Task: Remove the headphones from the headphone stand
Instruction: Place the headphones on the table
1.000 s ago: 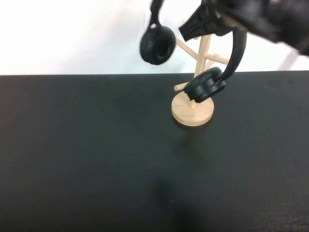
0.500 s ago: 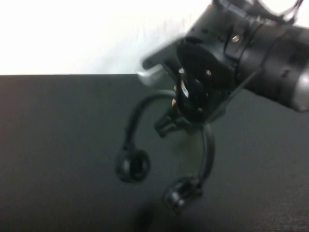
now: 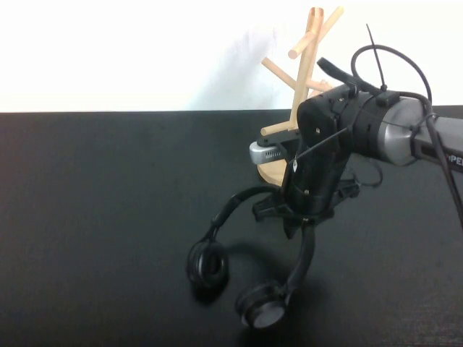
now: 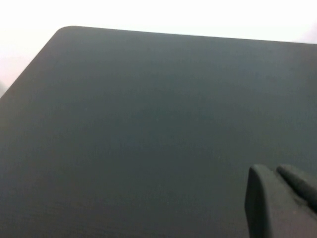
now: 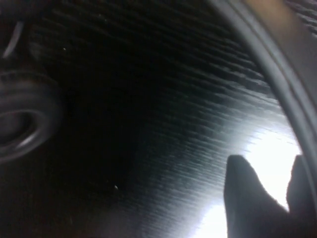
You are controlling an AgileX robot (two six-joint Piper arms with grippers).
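Note:
The black headphones (image 3: 307,249) hang from my right gripper (image 3: 293,215) over the middle of the black table, in front of the headphone stand. The gripper's fingers are apart at the top of the headband. Both ear cups (image 3: 207,265) are down at the table surface. The light wooden headphone stand (image 3: 304,79) stands behind my right arm with bare pegs; its base is partly hidden. In the right wrist view the gripper (image 5: 270,166) is over the table, the headband (image 5: 277,84) runs past one finger and an ear cup (image 5: 22,121) lies to the side. My left gripper (image 4: 276,171) is shut and empty above bare table.
The black table (image 3: 108,217) stretches wide to the left of the headphones. A white wall is behind the table's far edge. In the left wrist view a rounded table corner (image 4: 64,30) shows.
My right arm has carried the headphones off the stand, forward and down. The ear cups have come down to the table and the stand shows with bare pegs.

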